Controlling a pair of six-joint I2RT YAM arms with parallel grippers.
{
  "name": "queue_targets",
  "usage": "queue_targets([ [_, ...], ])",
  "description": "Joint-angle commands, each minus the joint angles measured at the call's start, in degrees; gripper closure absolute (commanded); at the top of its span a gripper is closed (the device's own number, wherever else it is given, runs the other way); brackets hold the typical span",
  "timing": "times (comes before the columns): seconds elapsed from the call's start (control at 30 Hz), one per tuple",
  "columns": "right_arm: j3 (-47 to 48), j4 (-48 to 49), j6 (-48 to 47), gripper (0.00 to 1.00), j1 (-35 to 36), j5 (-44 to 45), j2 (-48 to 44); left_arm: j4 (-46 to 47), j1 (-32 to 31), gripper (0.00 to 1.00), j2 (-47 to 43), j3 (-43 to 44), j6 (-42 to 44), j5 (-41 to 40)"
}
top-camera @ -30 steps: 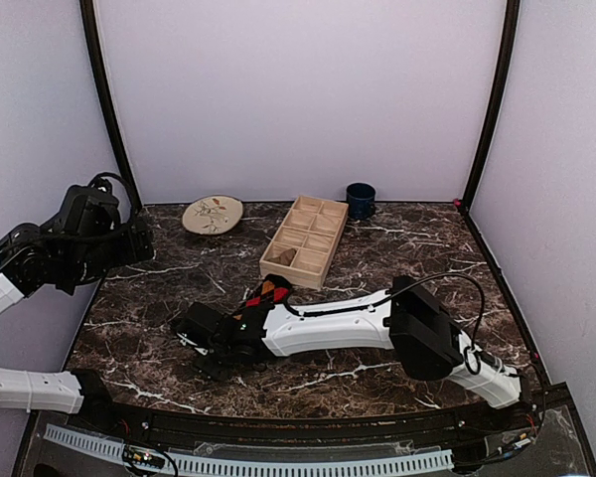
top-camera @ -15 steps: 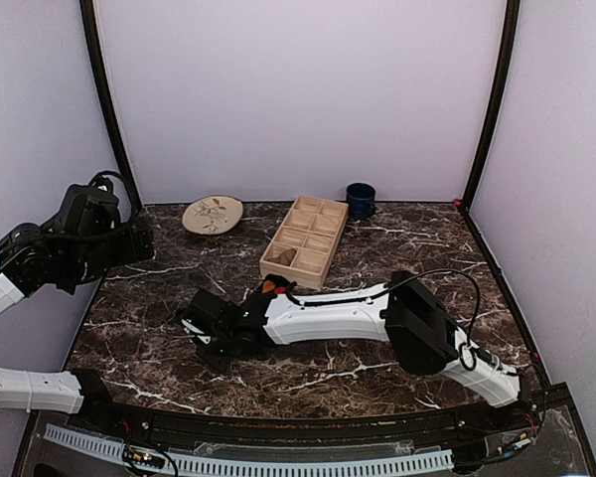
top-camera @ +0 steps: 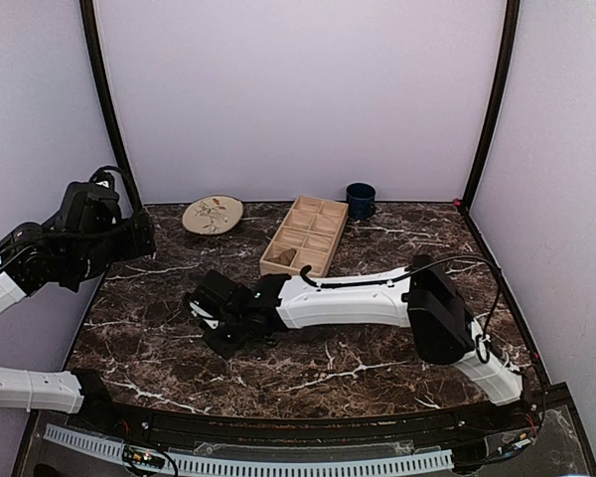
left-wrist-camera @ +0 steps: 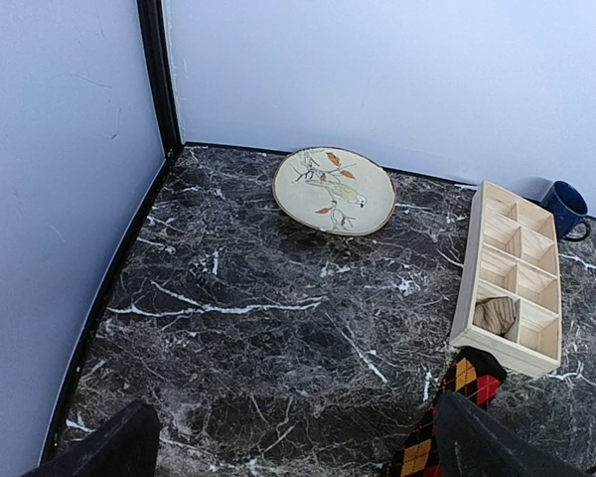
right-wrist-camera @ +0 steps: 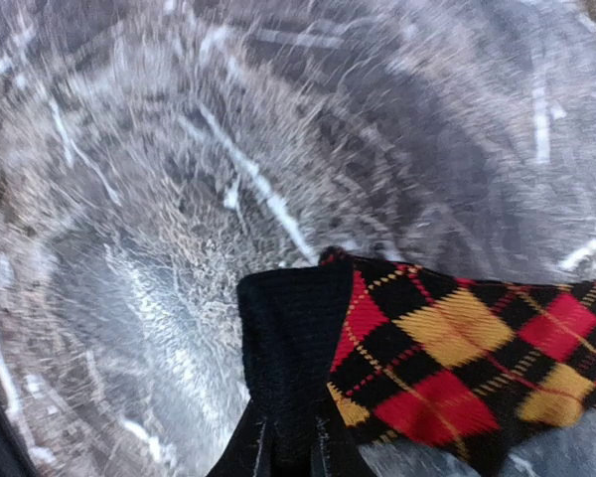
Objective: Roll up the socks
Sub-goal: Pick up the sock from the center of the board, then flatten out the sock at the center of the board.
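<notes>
The black sock [right-wrist-camera: 447, 348] with red and orange argyle diamonds lies on the dark marble table. My right gripper [right-wrist-camera: 290, 442] is shut on its plain black cuff [right-wrist-camera: 293, 338]. From the left wrist view, part of this sock [left-wrist-camera: 455, 402] shows near the tray's front end. In the top view my right arm covers it, with the right gripper [top-camera: 222, 320] reaching left of centre. A tan sock [left-wrist-camera: 495, 315] sits bundled in the tray's nearest compartment. My left gripper [top-camera: 139, 238] hovers open above the table's left side, holding nothing.
A wooden compartment tray [top-camera: 303, 238] lies diagonally at the back centre. A painted plate [top-camera: 213, 214] rests at the back left and a dark blue mug [top-camera: 360, 199] behind the tray. Black frame posts stand at the back corners.
My right gripper has closed on the argyle sock's cuff and shifted slightly away from the near edge. The sock patch seen beside the arm is now covered. The left arm held still.
</notes>
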Motion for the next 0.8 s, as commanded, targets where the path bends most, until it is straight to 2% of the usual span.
queue_targets([
  [0.0, -1.4, -1.0, 3.5, 0.91, -1.5, 2.1, -10.6, 1.8, -0.2, 0.01, 0.1, -0.8, 1.4, -0.6],
  [0.17, -8.4, -0.7, 8.3, 0.91, -3.5, 5.3, -20.7, 3.9, -0.2, 0.01, 0.6, -1.6, 2.5, 1.0],
  [0.47, -26.8, 1.3, 17.3, 0.90, -7.8, 15.2, -39.2, 7.8, -0.2, 0.01, 5.4, -2.3, 5.1, 5.4],
  [0.77, -36.5, -2.1, 18.9, 0.89, -15.6, 23.9, -53.1, 11.0, -0.3, 0.01, 10.5, -0.8, 6.9, 9.9],
])
